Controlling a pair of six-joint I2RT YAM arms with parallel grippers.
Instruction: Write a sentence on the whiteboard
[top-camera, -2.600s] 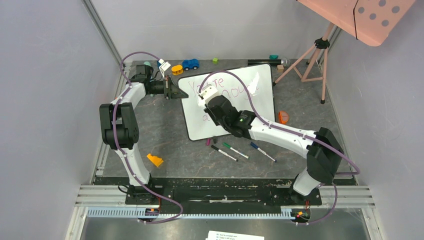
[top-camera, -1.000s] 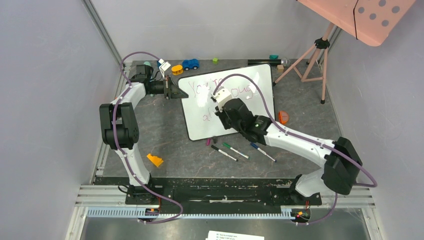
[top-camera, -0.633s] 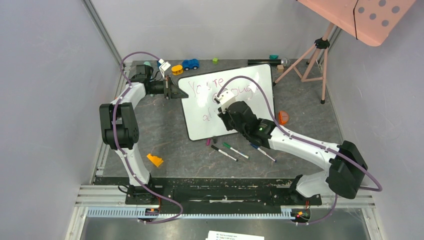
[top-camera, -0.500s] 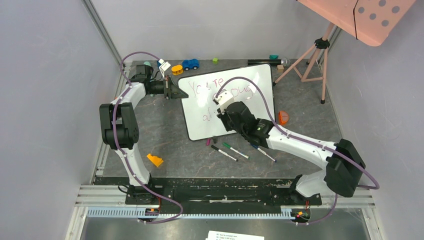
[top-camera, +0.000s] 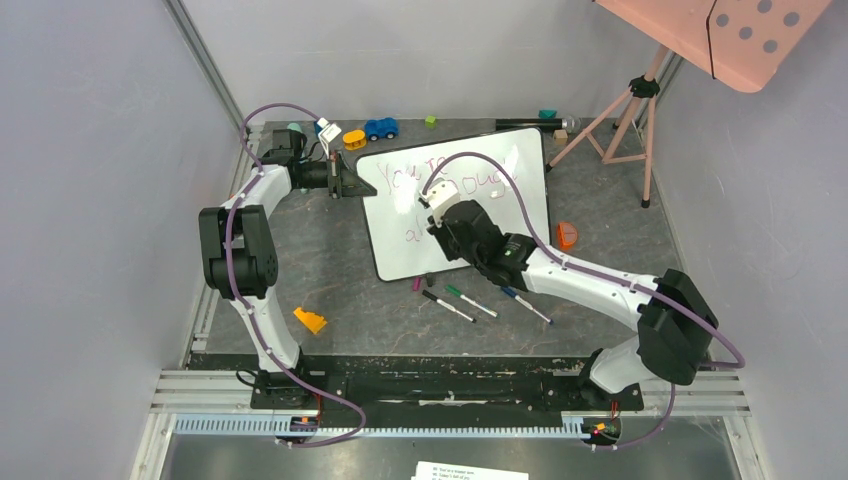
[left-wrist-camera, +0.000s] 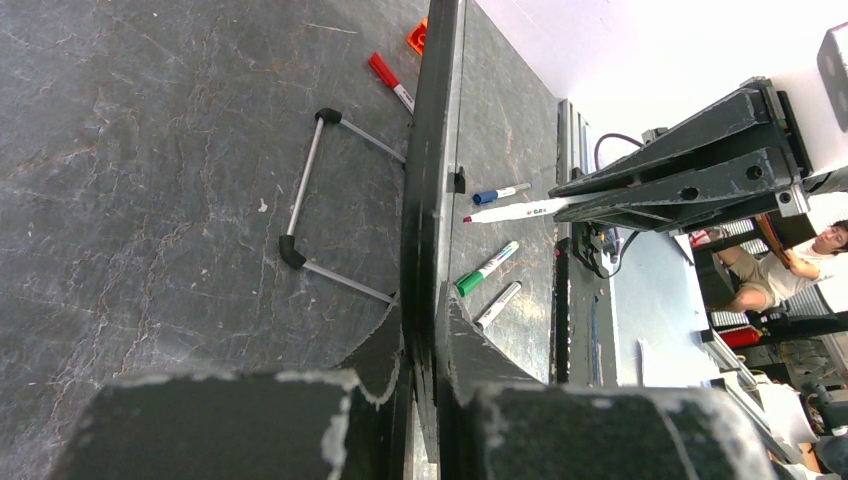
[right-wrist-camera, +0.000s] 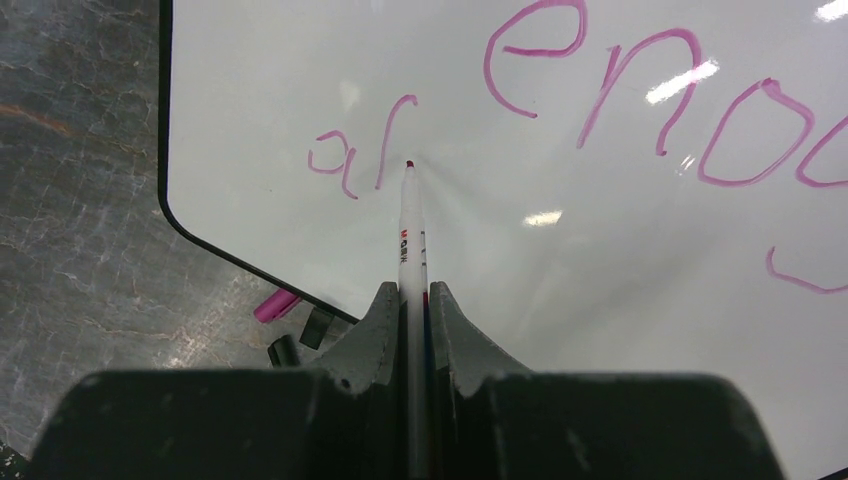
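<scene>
Held marker (right-wrist-camera: 411, 230) tip just off the whiteboard (top-camera: 397, 255), propped on the tabletop (top-camera: 330, 270).
Read "eno" over "al" in the pink sentence (right-wrist-camera: 599, 100) (marker's label too small to make out); gripped marker tight in right fingers (right-wrist-camera: 375, 320), pinched whiteboard's edge in left fingers (left-wrist-camera: 375, 350).

The pink sentence (right-wrist-camera: 596, 100) on the whiteboard (right-wrist-camera: 620, 260) reads "You're enoug", then "al" beneath.

Bare tabletop (top-camera: 320, 250) lies open at the whiteboard's (top-camera: 395, 255) seven o'clock, while loose markers (top-camera: 470, 301) crowd its six and toys (top-camera: 380, 128) its twelve.
</scene>
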